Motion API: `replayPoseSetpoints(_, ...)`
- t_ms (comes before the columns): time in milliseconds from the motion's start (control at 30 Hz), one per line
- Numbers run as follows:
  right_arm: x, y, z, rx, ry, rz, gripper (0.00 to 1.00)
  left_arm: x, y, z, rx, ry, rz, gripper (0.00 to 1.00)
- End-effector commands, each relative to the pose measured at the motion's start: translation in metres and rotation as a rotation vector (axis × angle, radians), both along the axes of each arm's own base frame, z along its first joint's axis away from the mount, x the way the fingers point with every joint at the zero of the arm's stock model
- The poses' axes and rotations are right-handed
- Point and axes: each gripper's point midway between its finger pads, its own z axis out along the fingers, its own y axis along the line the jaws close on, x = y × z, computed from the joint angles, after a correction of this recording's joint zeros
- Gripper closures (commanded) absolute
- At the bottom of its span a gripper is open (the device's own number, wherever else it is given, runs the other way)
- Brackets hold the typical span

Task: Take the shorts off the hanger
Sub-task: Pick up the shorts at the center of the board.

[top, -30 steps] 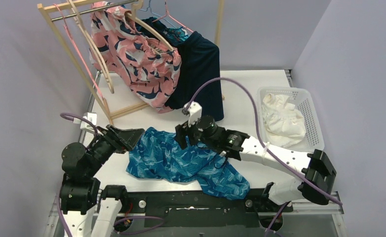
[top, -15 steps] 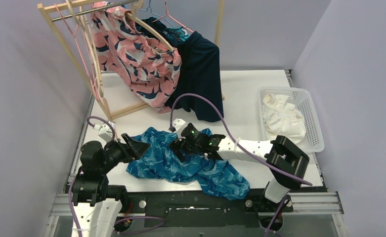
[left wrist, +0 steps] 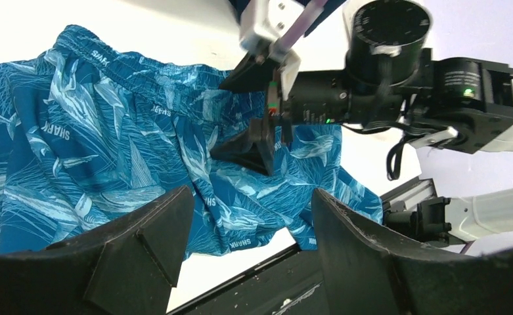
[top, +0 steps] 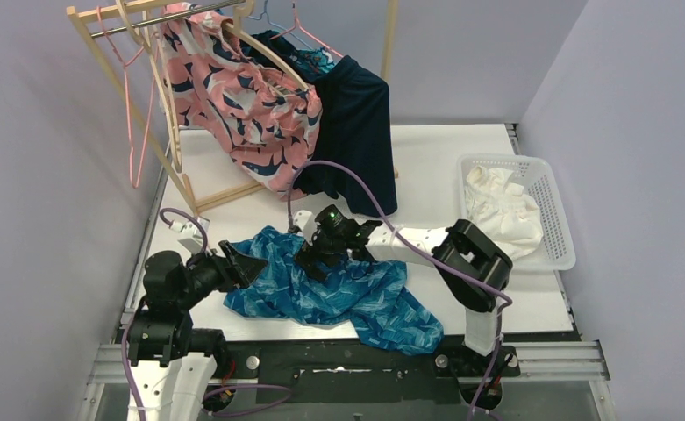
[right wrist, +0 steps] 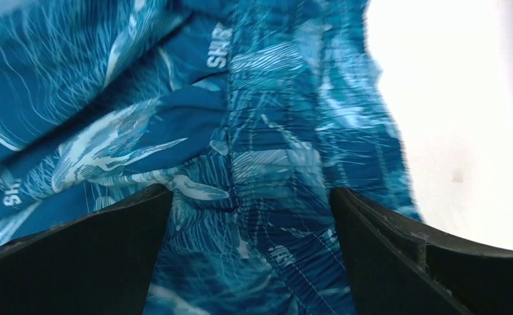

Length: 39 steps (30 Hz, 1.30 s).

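One pair, the shark shorts [top: 321,294], is off its hanger and lies rumpled on the bench [top: 444,175]. It sits directly under the right end effector [top: 310,263], whose fingers are spread wide and hold nothing. The left end effector [top: 253,261] is also spread and empty, just beside the cloth's left edge and pointing across it at the other.

Trouble could start with the cloth itself. Its near corner reaches the bench's front edge, so a drag from either end effector may pull it over. A pinch from above might catch only the top layer and lift a fold rather than the pair. With the two end effectors this near each other, a careless reach could also knock them together.

Beyond the right end effector, its purple cable loops close to the hem of the navy shorts [top: 352,132]. A swing of the arm could hook that hem and tug the rack [top: 172,180], which looks light enough to tip.

Counted:
- Four pairs are plain to see: the shark pair, a pink floral pair [top: 251,105] and the navy pair on the rack, and a white pair [top: 501,210] in the basket [top: 505,159] far right of the end effector.
- A scrap of blue behind the navy may be a fifth.
- One rack, one basket and two end effectors.
- At least one bare pink hanger [top: 132,132]; the others overlap too much to number.
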Motion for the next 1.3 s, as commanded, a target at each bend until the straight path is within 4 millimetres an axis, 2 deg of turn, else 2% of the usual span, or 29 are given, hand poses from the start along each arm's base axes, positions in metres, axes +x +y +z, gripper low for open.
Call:
replayPoseSetpoints(0, -0.022, 0.004, -0.021, -0.016, 0.056, 0.127, 0.02, 0.000, 0.000, -0.002, 0.025, -0.011, -0.024, 0.35)
replayPoseSetpoints(67, -0.015, -0.008, -0.041, -0.099, 0.059, 0.066, 0.02, 0.003, 0.007, -0.011, 0.060, 0.032, 0.011, 0.35)
replayPoseSetpoints(133, -0.002, -0.023, -0.057, -0.195, 0.047, -0.050, 0.15, 0.003, 0.023, -0.028, 0.133, 0.120, 0.089, 0.35)
replayPoseSetpoints(233, 0.002, -0.035, -0.065, -0.231, 0.040, -0.185, 0.48, 0.001, 0.031, -0.029, 0.165, 0.154, 0.123, 0.35)
replayPoseSetpoints(333, -0.002, -0.036, -0.051, -0.161, 0.002, -0.251, 0.73, 0.002, 0.034, -0.030, 0.159, 0.161, 0.152, 0.35)
replayPoseSetpoints(400, -0.008, -0.035, -0.036, -0.107, -0.033, -0.265, 0.88, -0.001, 0.035, -0.038, 0.165, 0.198, 0.157, 0.35)
replayPoseSetpoints(467, -0.010, -0.033, -0.013, -0.047, -0.080, -0.283, 0.97, -0.005, 0.036, -0.048, 0.180, 0.261, 0.149, 0.35)
replayPoseSetpoints(667, -0.003, -0.055, 0.073, 0.172, -0.225, -0.456, 1.00, -0.002, 0.036, -0.060, 0.215, 0.379, 0.125, 0.38)
replayPoseSetpoints(767, 0.000, -0.081, 0.118, 0.274, -0.299, -0.587, 1.00, -0.001, 0.031, -0.067, 0.229, 0.426, 0.091, 0.38)
replayPoseSetpoints(900, 0.006, -0.135, 0.170, 0.359, -0.405, -0.822, 1.00, 0.000, 0.022, -0.076, 0.270, 0.472, 0.064, 0.39)
replayPoseSetpoints(967, 0.005, -0.160, 0.190, 0.378, -0.453, -0.901, 1.00, 0.002, 0.011, -0.080, 0.296, 0.476, 0.057, 0.39)
replayPoseSetpoints(1067, 0.003, -0.193, 0.216, 0.402, -0.506, -0.998, 1.00, 0.003, -0.017, -0.085, 0.320, 0.463, 0.044, 0.39)
replayPoseSetpoints(1267, -0.005, -0.246, 0.273, 0.423, -0.604, -1.123, 1.00, 0.002, -0.054, -0.086, 0.388, 0.367, 0.041, 0.39)
